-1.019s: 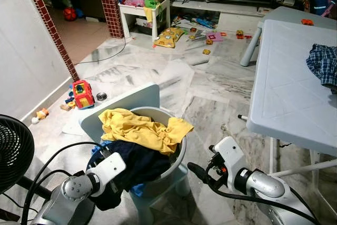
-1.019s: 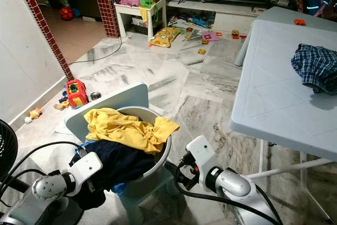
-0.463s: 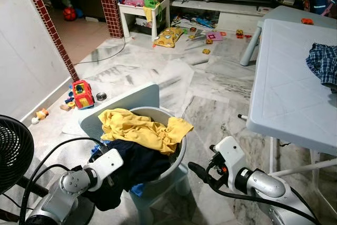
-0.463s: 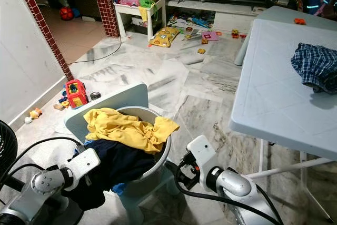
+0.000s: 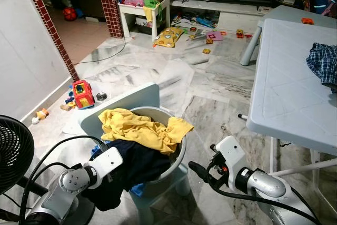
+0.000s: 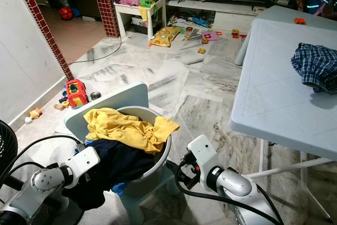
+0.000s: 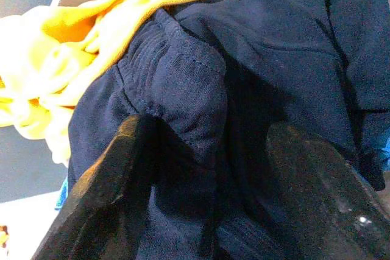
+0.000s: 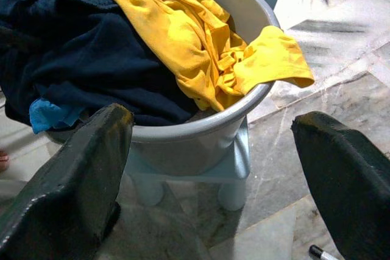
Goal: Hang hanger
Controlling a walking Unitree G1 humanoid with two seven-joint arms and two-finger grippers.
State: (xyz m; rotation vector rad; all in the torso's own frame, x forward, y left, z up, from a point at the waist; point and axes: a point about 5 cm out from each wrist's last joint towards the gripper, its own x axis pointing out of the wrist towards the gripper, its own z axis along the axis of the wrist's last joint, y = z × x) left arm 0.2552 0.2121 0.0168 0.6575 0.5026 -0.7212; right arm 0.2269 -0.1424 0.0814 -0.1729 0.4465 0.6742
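**Hanger nowhere among the laundry**

Hanger and its long axis cannot be made out. Left gripper (image 7: 207, 211), fingers spread, presses into the navy garment (image 5: 139, 164) in the basin (image 6: 160, 164); it may snag cloth and drag the yellow shirt (image 5: 139, 127) out. Right gripper (image 8: 213, 175) hangs spread near the basin.

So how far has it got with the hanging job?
Nothing looks hung yet. The left hand is open around the navy garment in the grey basin; the yellow shirt still lies on top. Pulling a garment out and hanging remain.
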